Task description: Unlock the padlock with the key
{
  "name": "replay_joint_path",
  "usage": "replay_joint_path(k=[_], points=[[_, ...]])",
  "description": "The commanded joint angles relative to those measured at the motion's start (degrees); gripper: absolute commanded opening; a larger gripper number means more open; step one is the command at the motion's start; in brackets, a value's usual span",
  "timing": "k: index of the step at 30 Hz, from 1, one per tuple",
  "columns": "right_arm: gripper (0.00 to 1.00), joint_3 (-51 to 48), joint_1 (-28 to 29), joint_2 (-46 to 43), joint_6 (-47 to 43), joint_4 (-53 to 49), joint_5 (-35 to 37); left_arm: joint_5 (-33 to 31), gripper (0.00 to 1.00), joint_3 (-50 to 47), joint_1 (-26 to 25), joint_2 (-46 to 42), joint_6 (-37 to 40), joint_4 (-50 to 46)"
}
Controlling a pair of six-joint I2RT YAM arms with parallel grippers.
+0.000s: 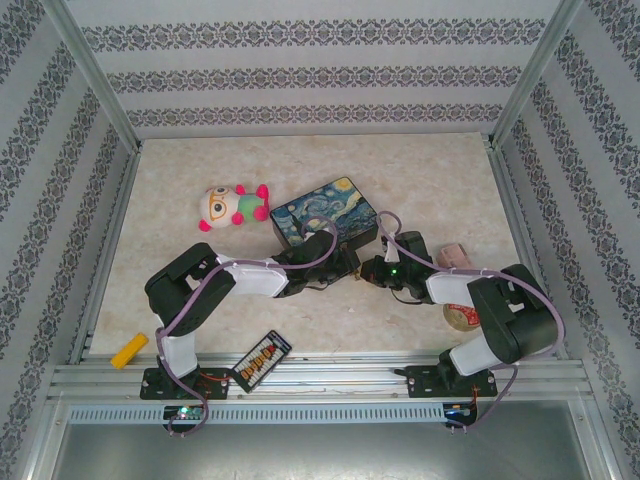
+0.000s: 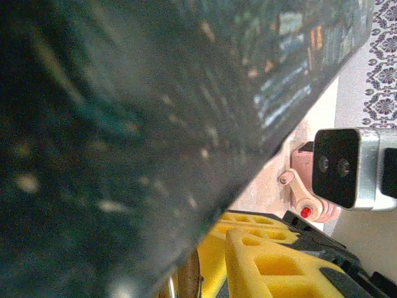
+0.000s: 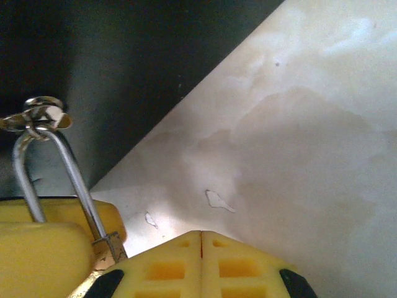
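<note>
Where the arms meet: I see the left gripper [image 1: 346,268] and the right gripper [image 1: 373,270] tip to tip at the near edge of the box [image 1: 325,212]; two arms, one gripper each.
padlock [image 3: 69,167]: one; I see a thin, round silver shackle bent in a U and hooked through a small bright metal ring [image 3: 42,110] on the box's dark side. Only a sliver of brass shows at its foot, between yellow fingers.
key: too small for me to make out.
right gripper, wrist view: two yellow plastic fingers with square pockets, pressed together with only a seam between them. I read it as closed, with nothing visible in the seam; it sits just beside the shackle's foot.
left gripper: smooth yellow fingers [image 3: 37,248] sit against the shackle's legs. I cannot tell whether they are apart or clamped.
box: one; flat and rectangular, with a glossy lid printed in swirling blue and yellow. Its side is dark and speckled up close.
table [image 3: 298,124]: one; matte beige with a marbled pattern.
plush [image 1: 235,205]: one; soft and round, with pink limbs and a green body, left of the box.
block [image 1: 128,350]: one; yellow and oblong, at the near left edge.
bead frame [image 1: 262,360]: one; black, with rows of coloured beads, near the left base.
ring [image 1: 460,315]: one; pale, partly under the right arm.
pink piece [image 1: 453,256]: one; small and blocky, right of the grippers.
</note>
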Motion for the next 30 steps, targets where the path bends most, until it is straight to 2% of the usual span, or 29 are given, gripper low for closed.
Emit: replay_joint_path(k=[1,3,14,19,23,27,30], points=[[0.00,0.16,0.00,-1.75,1.17,5.34,-1.50,2.47,0.29,-1.40,-1.02,1.30,-2.69,-0.31],[0.00,0.21,0.03,-1.77,1.25,5.34,-1.41,2.15,0.29,-1.75,-1.15,1.11,-2.91,-0.40],[0.00,-0.26,0.03,-2.17,1.26,5.28,-0.88,-0.40,0.12,-3.33,-1.35,-1.43,-3.16,-2.05],[0.00,-1.08,0.16,-4.69,0.37,3.45,0.35,-1.09,0.09,-3.50,-1.30,-1.71,-3.48,-2.43],[0.08,-2.33,1.62,-9.26,-2.08,-1.05,4.75,-1.95,0.08,-3.25,-1.32,-1.82,-3.88,-2.33],[0.10,-2.99,5.05,-14.27,-4.86,-6.34,11.48,-2.50,0.07,-3.15,-1.24,-1.77,-4.62,-1.76],[0.18,-3.69,7.94,-17.84,-6.46,-8.98,16.77,-2.77,0.06,-3.22,-1.20,-1.91,-5.22,-1.29]])
